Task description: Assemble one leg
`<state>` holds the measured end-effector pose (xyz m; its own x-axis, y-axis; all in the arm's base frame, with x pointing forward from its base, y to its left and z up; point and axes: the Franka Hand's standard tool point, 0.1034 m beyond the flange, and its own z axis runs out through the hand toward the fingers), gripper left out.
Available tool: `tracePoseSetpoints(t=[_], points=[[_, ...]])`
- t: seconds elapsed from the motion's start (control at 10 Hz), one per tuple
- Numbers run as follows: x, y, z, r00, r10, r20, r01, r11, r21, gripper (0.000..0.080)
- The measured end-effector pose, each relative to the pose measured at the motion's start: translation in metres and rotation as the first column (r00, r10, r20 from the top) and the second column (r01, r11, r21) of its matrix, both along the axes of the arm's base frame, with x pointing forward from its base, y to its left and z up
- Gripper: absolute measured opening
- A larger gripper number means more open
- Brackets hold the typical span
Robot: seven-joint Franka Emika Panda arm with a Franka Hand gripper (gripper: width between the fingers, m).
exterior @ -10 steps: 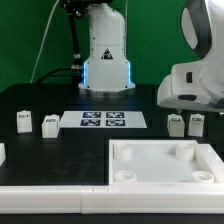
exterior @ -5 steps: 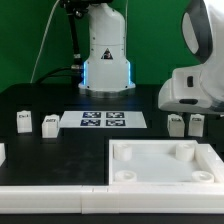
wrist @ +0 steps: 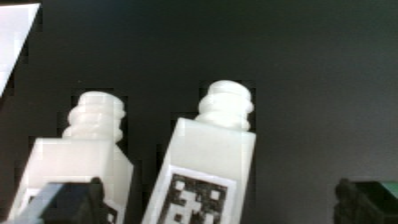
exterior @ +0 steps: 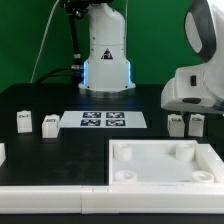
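Black tabletop before a green backdrop, taken first from the exterior view. Found the marker board (exterior: 103,121) lying flat at mid-table, with the robot base (exterior: 105,55) behind it. Counted four small white blocks flanking the board: outer left leg (exterior: 23,121) and inner left leg (exterior: 49,124) on the exterior view's left of it, inner right leg (exterior: 177,124) and outer right leg (exterior: 197,123) on the exterior view's right. Saw the arm's white wrist housing (exterior: 197,88) hanging directly over that right pair. Placed the tray-like piece (exterior: 115,165) in front of the board, nearer the camera. Could not make out the fingers from there.

Turned to the wrist view. Found the gripper (wrist: 221,200) spread wide and clamping nothing. Saw the tagged leg (wrist: 210,150) lying between the dark fingertips (wrist: 68,200), just beside a neighbouring leg (wrist: 80,150), each with a knobbed peg on its end. Noted one fingertip overlapping the neighbouring leg; could not tell whether it touched.
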<state>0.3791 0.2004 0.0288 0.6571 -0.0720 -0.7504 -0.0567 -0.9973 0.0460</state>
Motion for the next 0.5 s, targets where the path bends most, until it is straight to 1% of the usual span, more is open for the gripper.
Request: tracePoseSetpoints(t=[0.3, 0.4, 0.5], points=[[-0.0046, 0.0029, -0.0041, 1.0, 0.006, -0.023, -0.006, 1.0, -0.006, 0.0649], [-0.0091, 0.0039, -0.0056, 0.999, 0.011, -0.052, -0.012, 1.0, -0.011, 0.0649], [-0.01, 0.0057, -0.0083, 0.997, 0.015, -0.07, -0.016, 1.0, -0.012, 0.0649]])
